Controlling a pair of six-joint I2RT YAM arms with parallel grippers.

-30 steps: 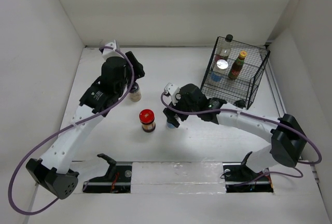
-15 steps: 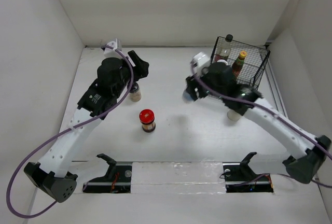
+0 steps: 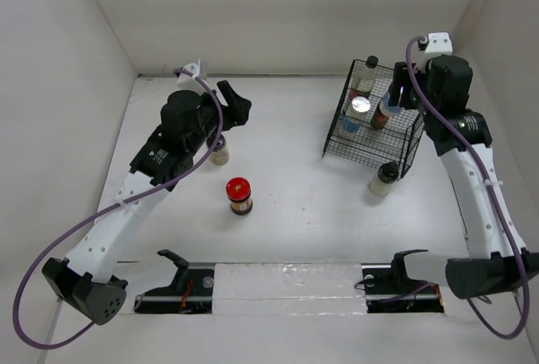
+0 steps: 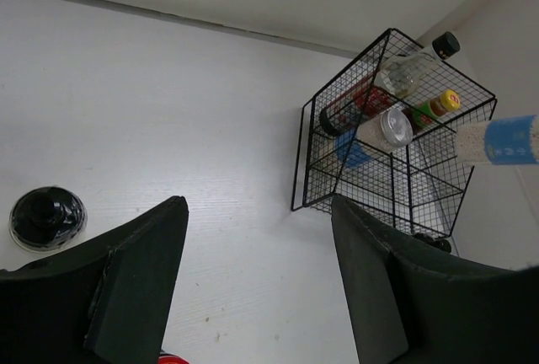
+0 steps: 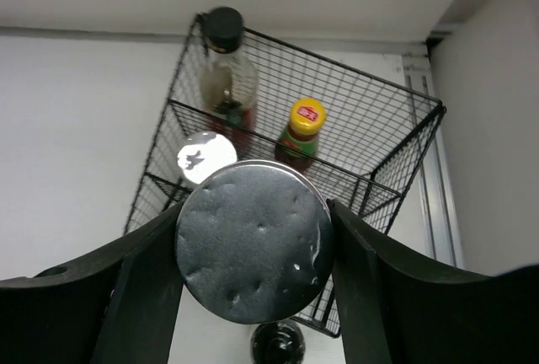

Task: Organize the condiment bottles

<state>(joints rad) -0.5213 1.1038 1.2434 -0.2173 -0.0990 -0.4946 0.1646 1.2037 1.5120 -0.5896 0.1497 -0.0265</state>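
Note:
My right gripper (image 3: 402, 97) is shut on a silver-lidded blue-labelled bottle (image 5: 254, 242) and holds it over the right side of the black wire rack (image 3: 414, 141). In the rack stand a tall clear black-capped bottle (image 3: 368, 77), another silver-lidded bottle (image 3: 360, 109) and a small red sauce bottle (image 3: 386, 106). A pale dark-capped bottle (image 3: 384, 179) stands on the table just in front of the rack. My left gripper (image 3: 232, 111) is open and empty, above another pale dark-capped bottle (image 3: 220, 152). A red-lidded dark jar (image 3: 239, 196) stands mid-table.
White walls close in the table at the back and on both sides. In the left wrist view the rack (image 4: 313, 166) lies to the right, with the held bottle (image 4: 497, 141) above it. The arm bases sit at the near edge.
My right arm lifted the silver-lidded bottle from mid-table and swung it right and back to above the rack. My left gripper shifted slightly to the right.

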